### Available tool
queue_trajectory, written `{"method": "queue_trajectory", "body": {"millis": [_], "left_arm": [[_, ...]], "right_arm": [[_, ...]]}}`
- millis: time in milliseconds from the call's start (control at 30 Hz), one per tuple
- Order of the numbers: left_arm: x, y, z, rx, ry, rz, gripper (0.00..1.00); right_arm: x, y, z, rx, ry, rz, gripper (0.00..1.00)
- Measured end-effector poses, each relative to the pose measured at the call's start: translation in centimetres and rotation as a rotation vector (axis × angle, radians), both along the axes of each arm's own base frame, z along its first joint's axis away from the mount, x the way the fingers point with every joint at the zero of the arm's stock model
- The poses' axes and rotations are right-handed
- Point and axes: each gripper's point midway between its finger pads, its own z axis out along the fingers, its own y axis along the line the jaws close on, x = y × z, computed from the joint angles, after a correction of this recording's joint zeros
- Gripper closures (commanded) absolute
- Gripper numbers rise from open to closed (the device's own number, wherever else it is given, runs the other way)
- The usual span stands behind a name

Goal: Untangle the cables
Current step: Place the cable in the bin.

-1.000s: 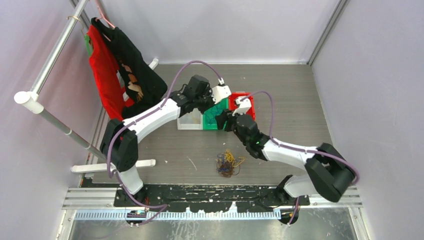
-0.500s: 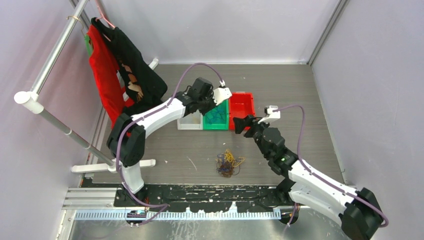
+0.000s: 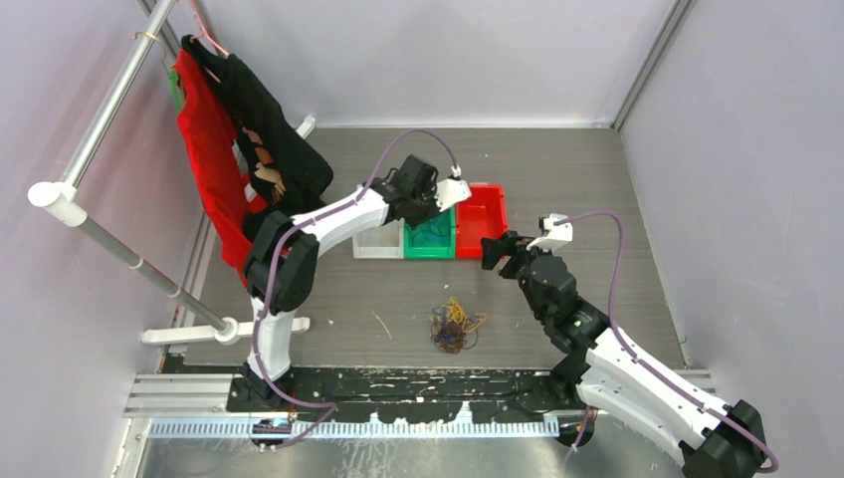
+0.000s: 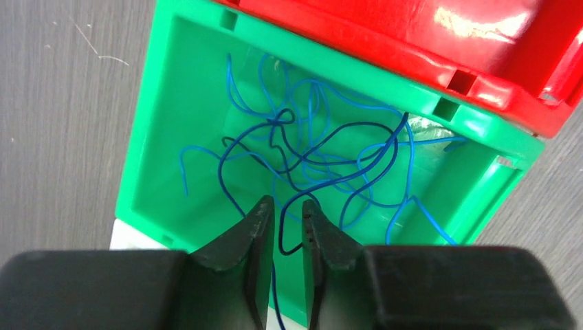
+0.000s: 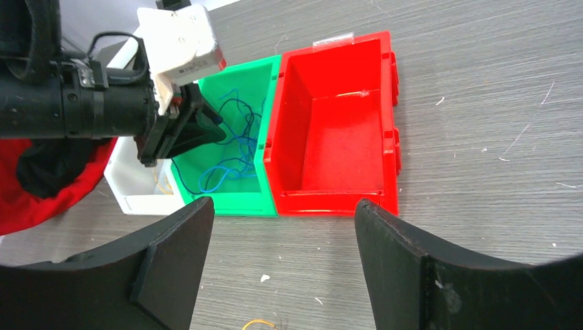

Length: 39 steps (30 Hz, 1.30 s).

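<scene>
- The right gripper (image 3: 498, 249) has pulled back from over the red bin (image 3: 482, 209) to the bench (image 3: 597, 199) beside it. Its jaws have opened wider.
- The left gripper (image 4: 283, 206) has moved further over the green bin (image 4: 158, 137) and opened a little. A blue cable (image 4: 281, 230) runs between its jaws.

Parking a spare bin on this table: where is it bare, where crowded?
Bare: the table strip from the red bin to the back wall, and the stretch from that bin to the right wall, though the right gripper hovers there. Crowded: the green bin, holding blue cables under the left gripper, and the tangle near the front middle.
</scene>
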Motion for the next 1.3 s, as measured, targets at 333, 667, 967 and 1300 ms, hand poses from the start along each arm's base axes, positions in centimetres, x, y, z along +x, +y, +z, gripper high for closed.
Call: {"method": "queue_trajectory", "body": {"millis": [333, 667, 967, 1300], "left_arm": [[1.0, -1.5, 6.8, -0.086, -0.002, -0.077, 0.26], [-2.7, 3.4, 9.1, -0.039, 0.151, -0.247, 0.27], [-7.9, 6.9, 7.0, 0.065, 0.218, -0.513, 0.37], [-8.3, 5.1, 2.2, 0.149, 0.049, -0.752, 0.46]], "right_arm": [[0.5, 0.7, 0.8, -0.008, 0.015, 0.012, 0.2], [0.5, 1.1, 0.9, -0.021, 0.038, 0.032, 0.2], [0.6, 1.5, 0.4, -0.029, 0.055, 0.048, 0.2], [0.9, 1.9, -0.7, -0.04, 0.087, 0.051, 0.22]]}}
